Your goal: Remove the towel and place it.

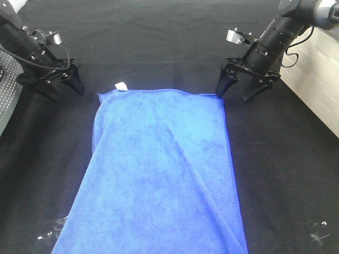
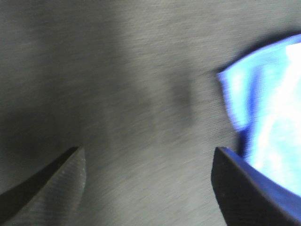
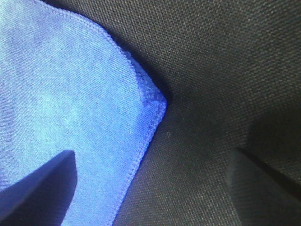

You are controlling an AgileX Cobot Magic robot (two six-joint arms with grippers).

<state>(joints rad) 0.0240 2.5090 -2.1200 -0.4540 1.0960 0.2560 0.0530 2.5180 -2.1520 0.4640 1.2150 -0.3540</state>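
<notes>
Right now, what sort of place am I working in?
Probably a robot lab or test bench rather than a home: a black fabric table covering fills the work surface, a white brick wall stands at the right, and a perforated metal panel sits at the left edge.

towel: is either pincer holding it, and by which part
Nothing is held. The right pincer stands open astride the far right corner of the towel; the left pincer is open over the black cloth beside the other far corner.
</notes>
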